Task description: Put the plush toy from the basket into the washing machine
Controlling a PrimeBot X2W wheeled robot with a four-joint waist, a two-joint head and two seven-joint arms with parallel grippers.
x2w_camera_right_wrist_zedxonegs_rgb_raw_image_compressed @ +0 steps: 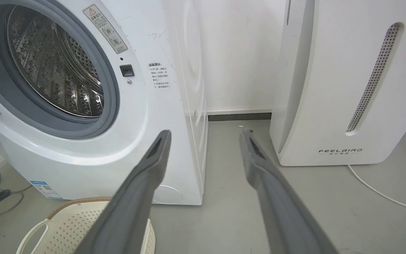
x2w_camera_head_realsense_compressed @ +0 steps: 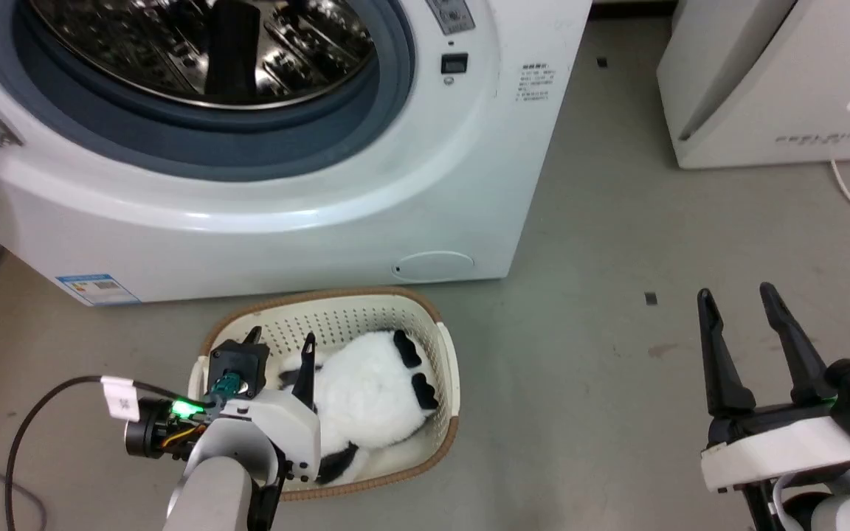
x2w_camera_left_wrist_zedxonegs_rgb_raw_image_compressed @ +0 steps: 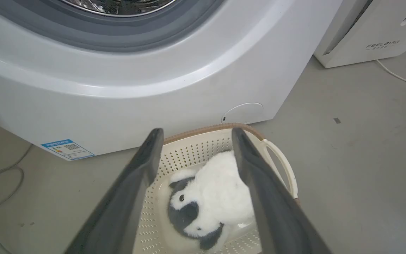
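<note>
Grey floor [x2w_camera_head_realsense_compressed: 602, 354] is occupied by the washing machine [x2w_camera_head_realsense_compressed: 263, 214], its drum exposed. Just before it the basket [x2w_camera_head_realsense_compressed: 336, 318] is set, with the plush toy [x2w_camera_head_realsense_compressed: 366, 398] lying inside. The left gripper [x2w_camera_head_realsense_compressed: 282, 335] is held spread wide over the toy. The right gripper [x2w_camera_head_realsense_compressed: 735, 291], also spread, is empty.

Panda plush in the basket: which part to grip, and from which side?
I'd grip the plush toy by its round white body, from straight above: it lies flat, and the basket walls block side approaches. The open left end effector hovers over its head end.
</note>
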